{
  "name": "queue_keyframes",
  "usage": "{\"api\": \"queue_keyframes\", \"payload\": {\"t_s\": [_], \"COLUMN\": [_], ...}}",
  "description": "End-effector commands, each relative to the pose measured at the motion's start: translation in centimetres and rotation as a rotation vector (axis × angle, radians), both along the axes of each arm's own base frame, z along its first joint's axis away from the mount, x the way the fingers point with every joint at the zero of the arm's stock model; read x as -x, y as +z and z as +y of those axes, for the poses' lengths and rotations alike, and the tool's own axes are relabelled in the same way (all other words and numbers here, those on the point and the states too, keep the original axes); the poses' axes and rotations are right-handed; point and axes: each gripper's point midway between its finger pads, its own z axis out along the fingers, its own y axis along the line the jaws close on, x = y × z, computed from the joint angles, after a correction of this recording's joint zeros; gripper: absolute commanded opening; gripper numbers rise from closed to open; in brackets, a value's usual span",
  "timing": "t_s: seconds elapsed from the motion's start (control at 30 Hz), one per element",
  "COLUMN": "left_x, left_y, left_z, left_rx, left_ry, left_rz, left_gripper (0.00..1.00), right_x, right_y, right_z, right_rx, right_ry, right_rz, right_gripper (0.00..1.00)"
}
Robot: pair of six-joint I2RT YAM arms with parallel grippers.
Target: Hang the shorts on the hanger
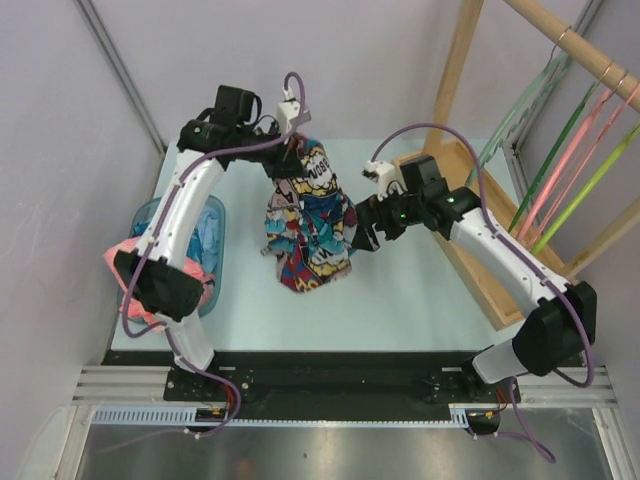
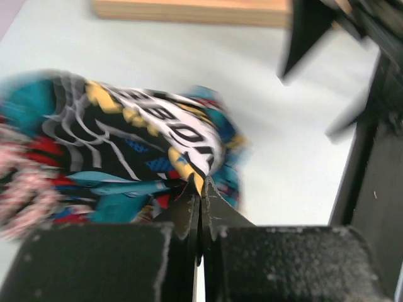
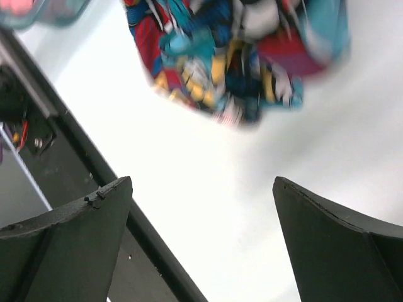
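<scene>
Lifting step: left claw [image 1: 292,143] pinches the shorts [image 1: 305,230] at the top, dangling mid-frame above the bench [image 1: 420,300]; right claw [image 1: 360,238] gapes wide beside them; next likely a release onto the bench, then the hanger [image 1: 590,185], far right.

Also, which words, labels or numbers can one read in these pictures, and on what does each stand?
"BO": bold black letters on a white burst in the print of the shorts, just above the left gripper; the letters around them are blurred and folded, not readable.
Top view: the same lettering is too small to read.
Nothing else is readable in any view.
</scene>
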Motion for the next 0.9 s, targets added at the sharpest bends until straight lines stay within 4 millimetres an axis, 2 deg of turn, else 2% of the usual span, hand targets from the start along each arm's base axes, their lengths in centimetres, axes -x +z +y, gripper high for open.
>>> {"api": "queue_keyframes", "payload": {"t_s": [0.0, 0.03, 0.07, 0.1, 0.13, 0.17, 0.2, 0.23, 0.27, 0.33, 0.37, 0.4, 0.47, 0.63, 0.7, 0.87], "left_x": [8.6, 10.5, 12.0, 14.4, 16.3, 17.8, 20.5, 20.5, 21.5, 21.9, 21.7, 20.5, 19.0, 15.0, 13.9, 13.9], "left_y": [-0.1, -0.6, -1.8, -6.5, -8.2, -8.7, -12.8, -13.6, -14.7, -14.6, -13.6, -13.0, -11.6, -9.7, -10.5, -12.3], "left_z": [-1.1, -0.7, -0.7, 0.1, -0.7, 0.3, 1.1, 1.2, 2.1, 3.1, 3.0, 3.8, 4.4, 7.1, 7.8, 8.6], "left_rx": [-0.104, -0.147, -0.177, -0.244, -0.269, -0.309, -0.369, -0.371, -0.385, -0.387, -0.345, -0.311, -0.253, -0.113, -0.097, -0.111], "left_ry": [-0.269, -0.324, -0.360, -0.401, -0.465, -0.494, -0.543, -0.526, -0.510, -0.467, -0.448, -0.377, -0.294, -0.068, -0.012, 0.047], "left_rz": [-0.041, -0.094, -0.099, -0.010, -0.037, -0.110, -0.045, -0.078, -0.043, 0.008, 0.015, 0.038, 0.071, 0.137, 0.127, 0.109], "left_gripper": [0.00, 0.00, 0.00, 0.00, 0.02, 0.17, 0.31, 0.47, 0.70, 0.78, 0.82, 0.87, 0.88, 0.88, 0.87, 0.85], "right_x": [-1.2, -1.2, -1.3, -1.3, -1.0, -0.8, -0.6, -0.3, -0.1, 0.4, 0.5, 0.5, 0.7, 1.2, 1.5, 2.0], "right_y": [2.1, 2.2, 2.2, 2.3, 2.0, 1.8, 1.6, 1.1, 0.8, 0.3, 0.1, -0.3, -0.9, -2.7, -3.0, -4.7], "right_z": [-3.0, -3.3, -3.6, -4.0, -4.1, -4.2, -4.2, -4.1, -4.0, -3.5, -3.3, -3.1, -2.5, -0.5, 0.5, 2.7], "right_rx": [-0.035, -0.031, -0.027, -0.024, -0.020, -0.013, -0.009, -0.004, 0.001, -0.002, 0.006, 0.009, 0.014, 0.040, 0.045, 0.058], "right_ry": [-0.138, -0.133, -0.134, -0.138, -0.124, -0.104, -0.089, -0.074, -0.058, -0.018, 0.006, 0.018, 0.051, 0.145, 0.182, 0.254], "right_rz": [-0.032, -0.044, -0.052, -0.063, -0.058, -0.072, -0.078, -0.074, -0.079, -0.069, -0.079, -0.076, -0.074, -0.062, -0.074, -0.064], "right_gripper": [1.00, 1.00, 1.00, 1.00, 1.00, 1.00, 1.00, 1.00, 1.00, 1.00, 1.00, 1.00, 1.00, 1.00, 1.00, 0.98]}}
